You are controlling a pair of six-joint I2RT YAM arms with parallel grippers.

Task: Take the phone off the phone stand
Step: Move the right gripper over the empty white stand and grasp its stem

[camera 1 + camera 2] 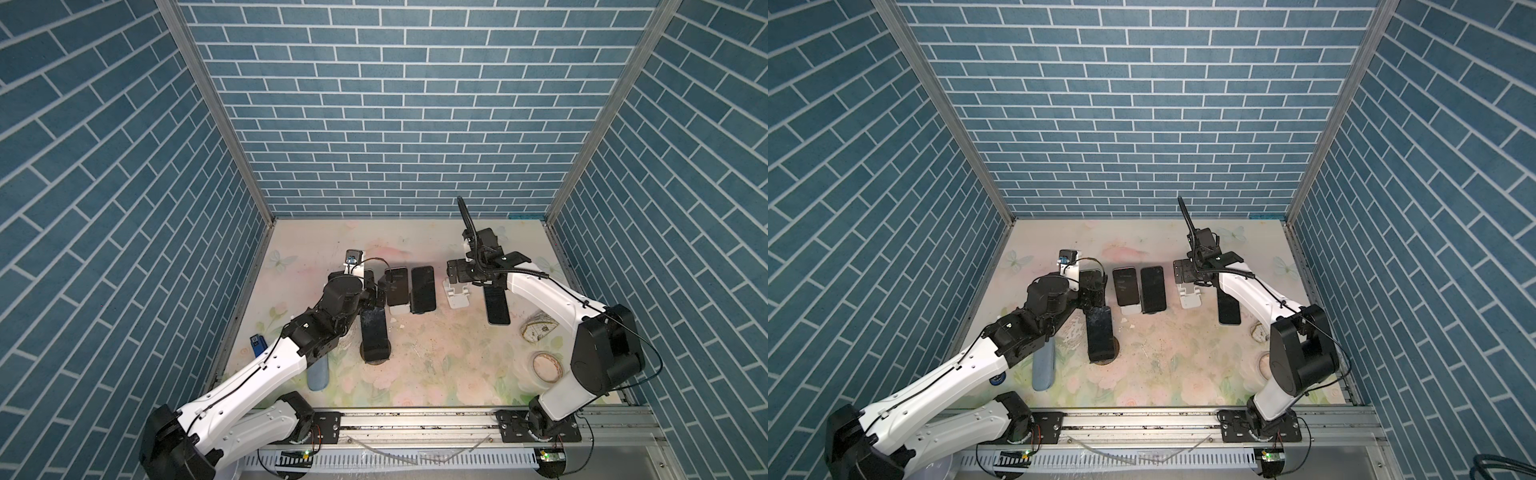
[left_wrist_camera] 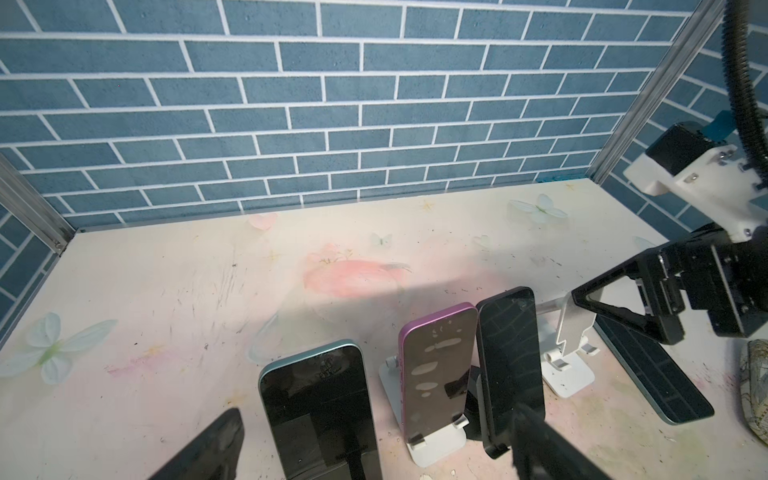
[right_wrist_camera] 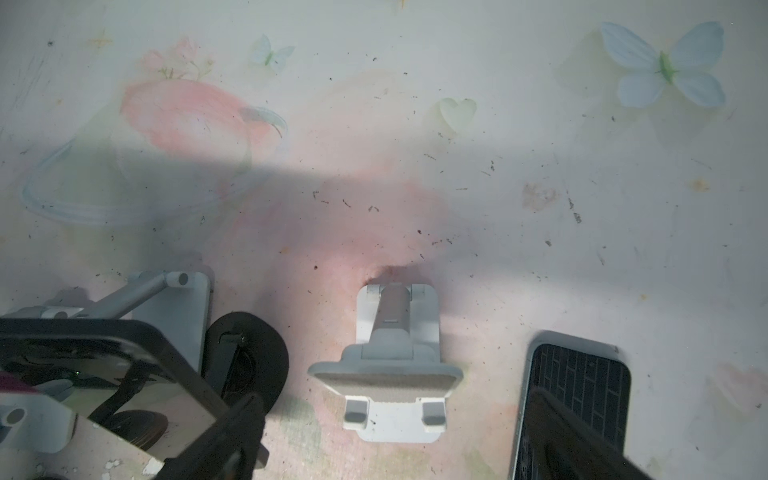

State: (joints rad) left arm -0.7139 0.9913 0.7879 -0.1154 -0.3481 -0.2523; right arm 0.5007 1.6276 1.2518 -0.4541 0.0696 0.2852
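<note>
On the pale floral table (image 1: 436,374), your right gripper (image 1: 457,274) hangs with jaws apart over the empty white folding stand (image 1: 458,296). The dark, teal-rimmed phone (image 1: 497,306) lies flat at that stand's three o'clock, off its ledge. Your left gripper (image 1: 380,291), jaws also apart, sits at nine o'clock of the purple-edged phone (image 1: 397,286), which leans on its own stand. Retreat the right arm low and a finger could drag the flat phone or tip the light stand. The phone's glossy screen mirrors the brick wall and is probably slippery.
</note>
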